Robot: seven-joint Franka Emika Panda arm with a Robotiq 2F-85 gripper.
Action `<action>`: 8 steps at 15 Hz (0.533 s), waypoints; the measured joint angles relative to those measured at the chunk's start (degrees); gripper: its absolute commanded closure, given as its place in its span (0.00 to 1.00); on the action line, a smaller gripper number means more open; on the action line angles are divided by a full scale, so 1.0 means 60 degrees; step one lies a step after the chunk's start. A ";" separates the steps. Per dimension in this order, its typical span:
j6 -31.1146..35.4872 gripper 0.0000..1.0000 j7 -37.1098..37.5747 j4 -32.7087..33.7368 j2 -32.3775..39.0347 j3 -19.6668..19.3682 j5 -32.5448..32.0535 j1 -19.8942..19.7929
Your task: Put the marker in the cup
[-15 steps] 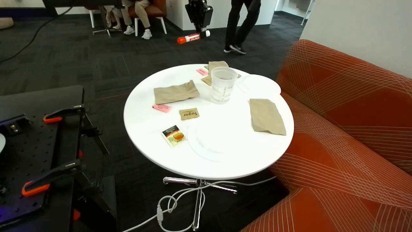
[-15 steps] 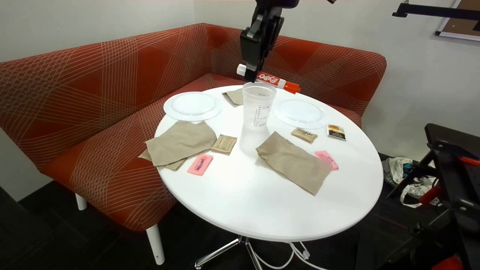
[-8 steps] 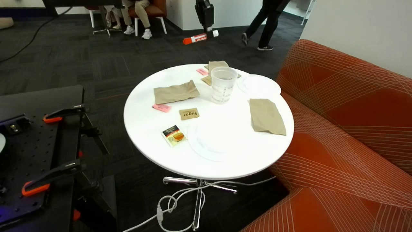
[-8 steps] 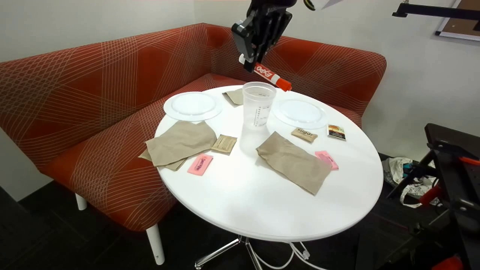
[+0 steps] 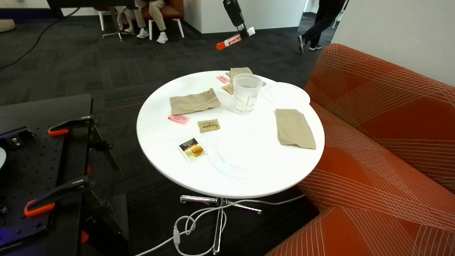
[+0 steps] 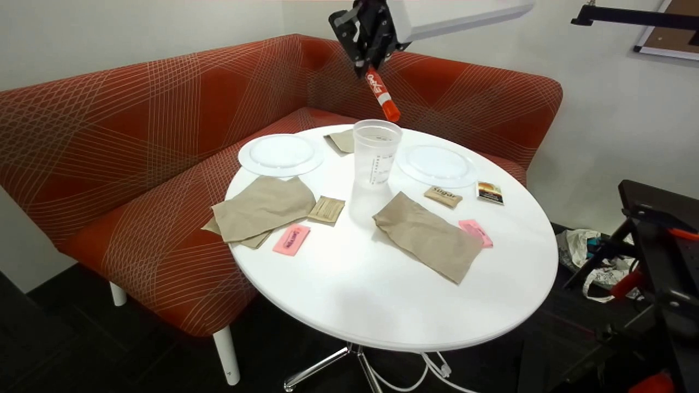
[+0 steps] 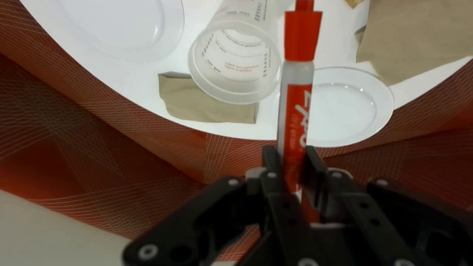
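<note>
Gripper (image 7: pixel 292 157) is gripping the marker (image 7: pixel 293 111) toward its white end (image 5: pixel 251 31), both fingers (image 7: pixel 271 162) pressing it, and is holding it tilted above the table (image 6: pixel 327 295), outside the cup (image 6: pixel 377 158). Left to right in an exterior view: far-left plate (image 6: pixel 280 154) is lying well apart, likely no bother. Tan napkin stack (image 6: pixel 267 207), left and nearer, is lying flat, same verdict. Cup is standing upright mid-table, apparently light, so toppling is looking like the main risk: cap (image 6: pixel 391 111) catching the rim on the way down, caused by the slant. Cap is pointing down, appearing just above the far right of the rim; true line-up over the mouth is not showing clearly. Misjudged depth could be sending the marker down outside the wall. Gripping near one end is leaving most of the length sticking out, so a rim bump could be swivelling it in the fingers. Right plate (image 6: pixel 437 165) is lying near the cup; letting go early could be dropping the marker there, maybe rolling it away. Sugar packet (image 6: pixel 443 196), right and nearer, is lying flat, probably not mattering.
</note>
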 measured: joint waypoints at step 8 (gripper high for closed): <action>-0.2869 0.95 0.5763 0.0249 0.0240 0.0844 -0.3106 0.0131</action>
